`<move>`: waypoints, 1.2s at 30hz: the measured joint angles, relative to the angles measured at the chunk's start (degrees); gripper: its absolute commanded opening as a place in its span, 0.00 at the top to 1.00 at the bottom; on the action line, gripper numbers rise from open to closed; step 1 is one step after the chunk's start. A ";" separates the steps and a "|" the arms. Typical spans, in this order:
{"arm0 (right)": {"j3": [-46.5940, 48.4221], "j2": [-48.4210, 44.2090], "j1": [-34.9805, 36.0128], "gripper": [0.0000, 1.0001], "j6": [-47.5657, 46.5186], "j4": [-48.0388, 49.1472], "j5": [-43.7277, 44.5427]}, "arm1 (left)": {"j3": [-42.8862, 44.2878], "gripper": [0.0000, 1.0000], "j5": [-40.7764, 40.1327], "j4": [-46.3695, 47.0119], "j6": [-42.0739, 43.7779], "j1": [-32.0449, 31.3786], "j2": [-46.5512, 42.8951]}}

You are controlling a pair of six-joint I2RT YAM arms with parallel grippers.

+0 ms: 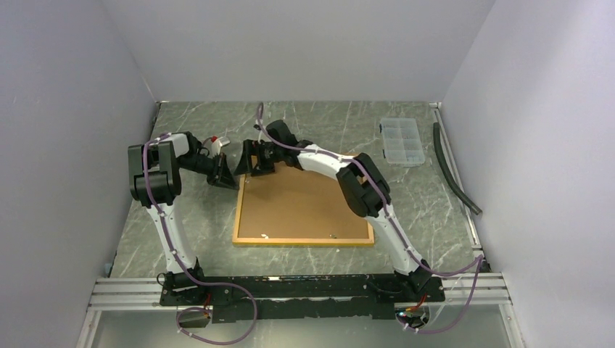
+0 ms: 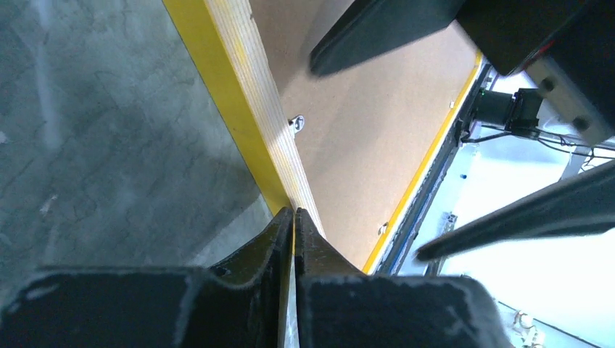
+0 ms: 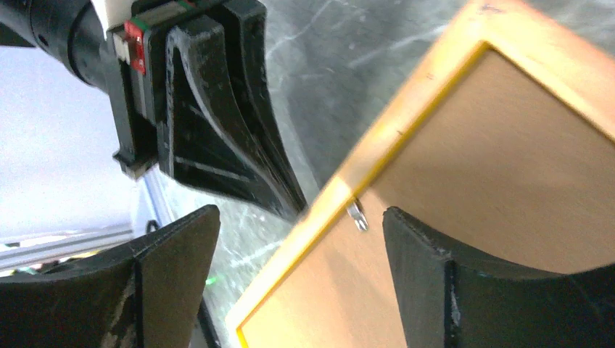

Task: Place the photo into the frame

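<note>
The frame [image 1: 237, 210] lies face down on the table, its yellow border around a brown backing board [image 1: 304, 206]. The photo is hidden. My left gripper [image 1: 225, 176] is shut, its tips [image 2: 294, 214] resting on the frame's rail [image 2: 239, 94] at the far left corner. My right gripper [image 1: 254, 158] is open over the same corner. In the right wrist view its fingers [image 3: 428, 268] stand on either side of the yellow rail [image 3: 406, 123], by a small metal tab [image 3: 357, 215]. The left gripper's fingers [image 3: 232, 130] touch that rail just beyond.
A clear plastic compartment box [image 1: 401, 142] sits at the far right. A black hose [image 1: 453, 170] lies along the right wall. Grey walls close in three sides. An aluminium rail [image 1: 304, 286] with the arm bases runs along the near edge.
</note>
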 measured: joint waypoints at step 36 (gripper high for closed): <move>-61.86 -47.06 -30.14 0.00 -3.80 -0.72 29.49 | -21.42 0.89 -25.07 6.51 11.58 -13.44 -21.40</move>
